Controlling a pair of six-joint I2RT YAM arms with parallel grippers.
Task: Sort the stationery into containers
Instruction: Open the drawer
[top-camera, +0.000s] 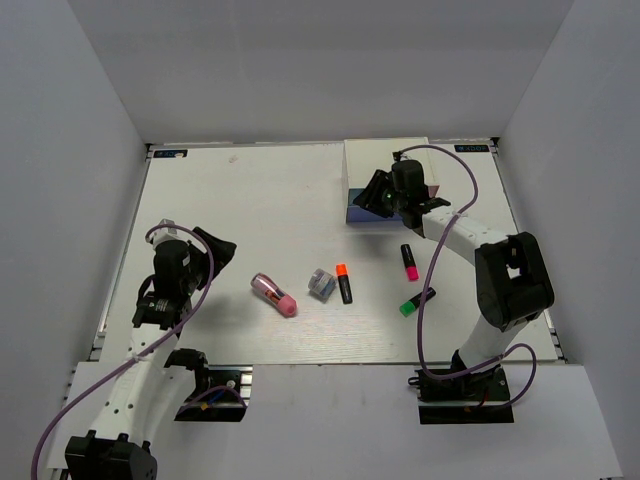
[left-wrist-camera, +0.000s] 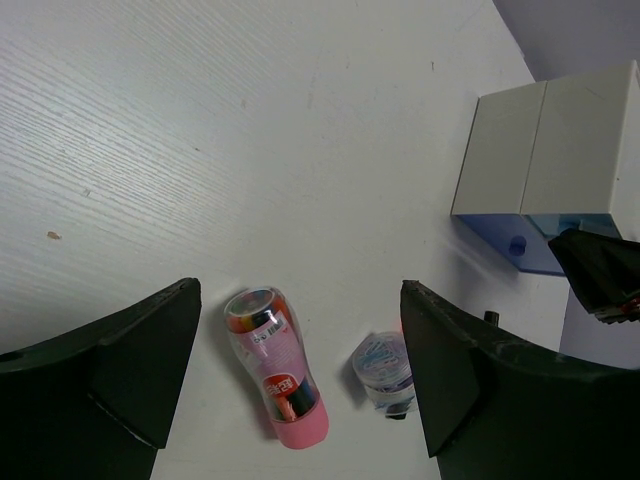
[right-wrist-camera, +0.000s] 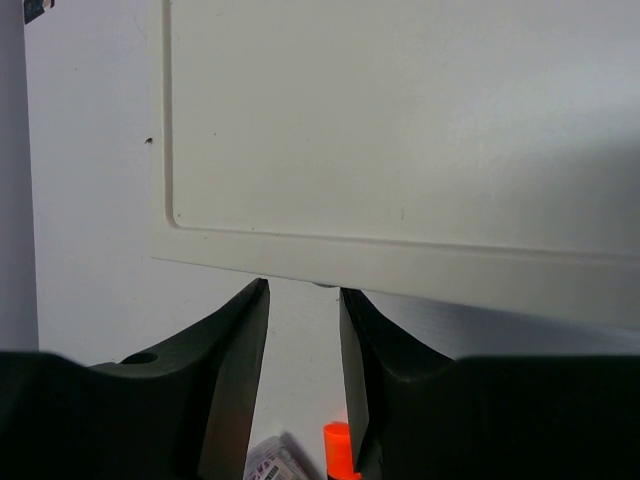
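nothing is getting sorted yet: the pink cylinder (top-camera: 273, 294), grey-blue piece (top-camera: 321, 284) and the orange highlighter (top-camera: 343, 284), pink highlighter (top-camera: 409, 262) and green highlighter (top-camera: 417, 302) are all lying loose on the table (top-camera: 250, 200), well apart from the white drawer box (top-camera: 385, 165) at the far side. so all five are waiting on me.

my left gripper (left-wrist-camera: 297, 290) is hovering spread wide to the left of the pink cylinder, holding nothing. my right gripper (right-wrist-camera: 305, 300) is sitting at the box's lower edge, its fingers showing only a narrow gap. i am not able to tell whether they are pinching a knob. my own wrist is hiding most of the drawer fronts from above, so i cannot tell if any drawer is open.
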